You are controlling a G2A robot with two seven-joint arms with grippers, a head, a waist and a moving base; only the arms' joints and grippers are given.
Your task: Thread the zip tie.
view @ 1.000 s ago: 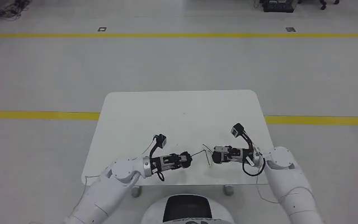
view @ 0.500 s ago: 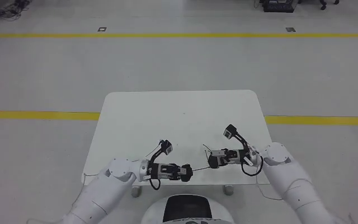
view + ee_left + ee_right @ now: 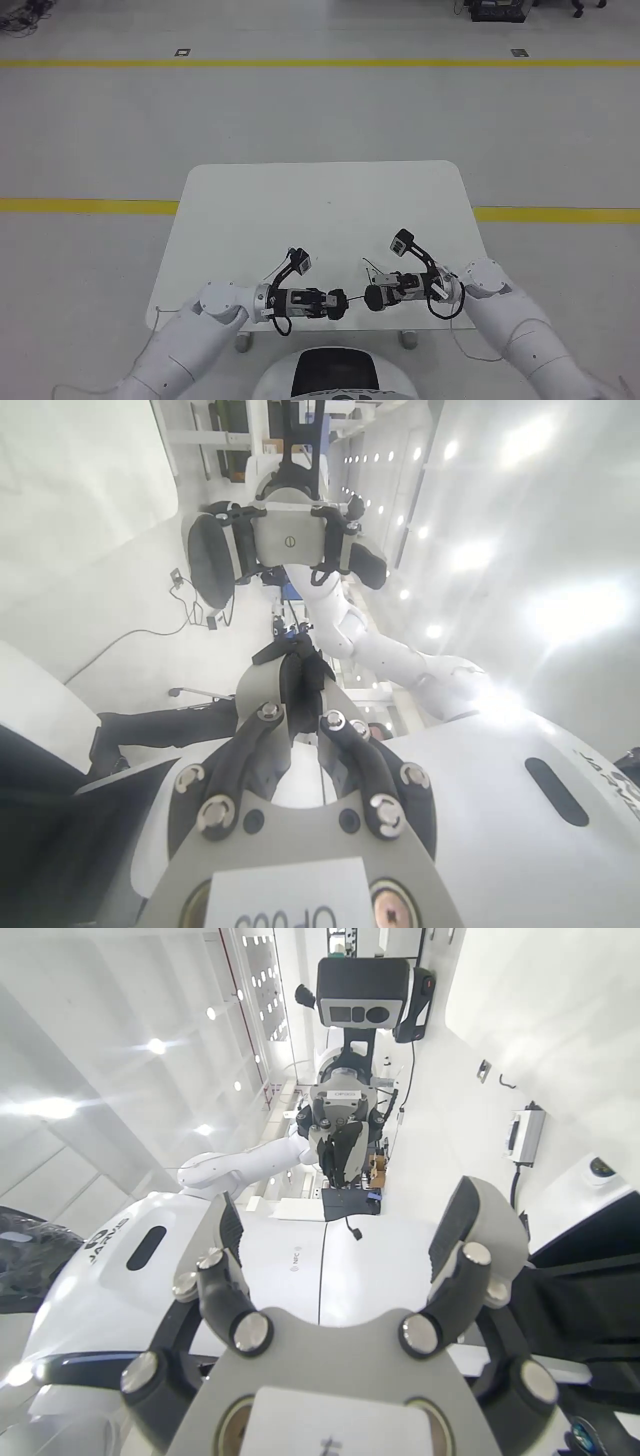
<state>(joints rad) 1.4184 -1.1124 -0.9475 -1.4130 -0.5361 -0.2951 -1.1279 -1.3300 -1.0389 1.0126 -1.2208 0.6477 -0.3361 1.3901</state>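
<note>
A white sticker (image 3: 292, 892) with dark print, partly cut off, sits on the left pincer's (image 3: 300, 677) base plate; another sticker (image 3: 340, 1423) sits on the right pincer's (image 3: 345, 1218) base.

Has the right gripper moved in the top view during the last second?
Yes. The right gripper has moved toward the near edge of the table, and it is now closer to the left gripper.

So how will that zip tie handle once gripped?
Probably springy, not limp: the zip tie juts unsupported from the left gripper, curving slightly. Likely very light, being a thin strand. Its free end may wobble when the right gripper grabs it.
</note>
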